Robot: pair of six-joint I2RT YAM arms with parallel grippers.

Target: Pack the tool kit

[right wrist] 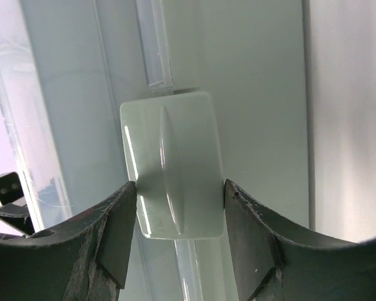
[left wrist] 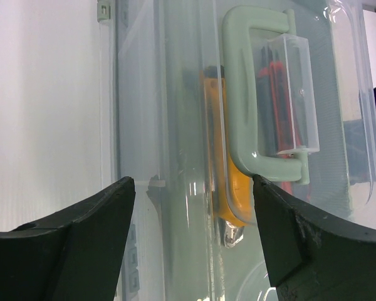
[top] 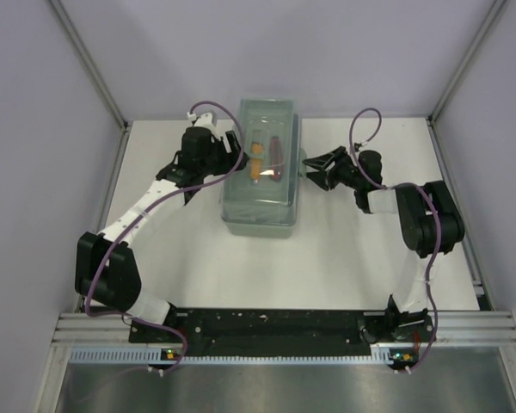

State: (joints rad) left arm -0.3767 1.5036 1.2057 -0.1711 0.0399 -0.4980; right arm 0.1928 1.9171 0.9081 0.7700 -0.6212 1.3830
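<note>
The grey-green toolbox (top: 262,202) stands shut in the middle of the table, with its translucent lid (left wrist: 169,125) down. Through the lid I see a yellow cutter (left wrist: 220,163) and a red tool (left wrist: 277,88) under the pale green handle (left wrist: 239,94). Both also show in the top view, yellow (top: 255,160) and red (top: 277,155). My left gripper (left wrist: 194,188) is open and empty over the lid's left part, beside the handle. My right gripper (right wrist: 179,188) is at the box's right side (top: 314,169), its fingertips (right wrist: 126,194) touching both edges of the front latch (right wrist: 175,163).
White table (top: 344,249) with grey walls on three sides. A metal rail (top: 267,331) runs along the near edge by the arm bases. The right arm's elbow (top: 430,219) stands folded at the right side.
</note>
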